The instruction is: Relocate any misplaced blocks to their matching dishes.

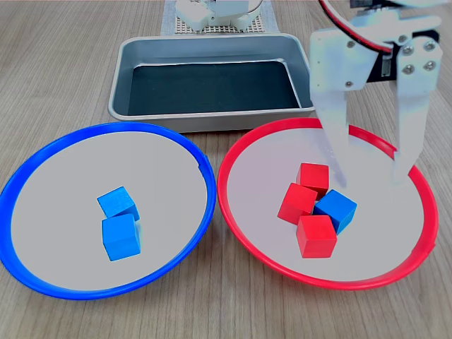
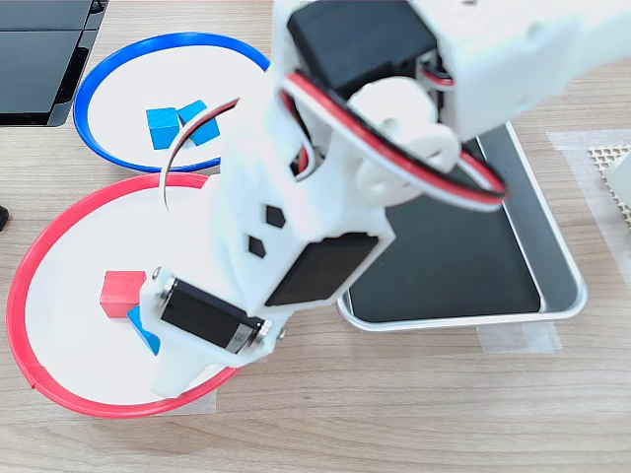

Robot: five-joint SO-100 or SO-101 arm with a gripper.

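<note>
**A Pale Wooden Desk Under Even Light**

A light wood-grain desk (image 1: pixel 63 63) is filling both exterior views, with soft, even light falling across it. In the second exterior view, a black slab (image 2: pixel 39 54) is sitting at the desk's top left corner, and clear tape (image 2: pixel 518 338) is sticking near the lower edge.

First exterior view: front, low, close. Second exterior view: overhead (arm-side). Shared: red-rimmed plate (image 1: pixel 233 212) (image 2: pixel 20 325).
</note>
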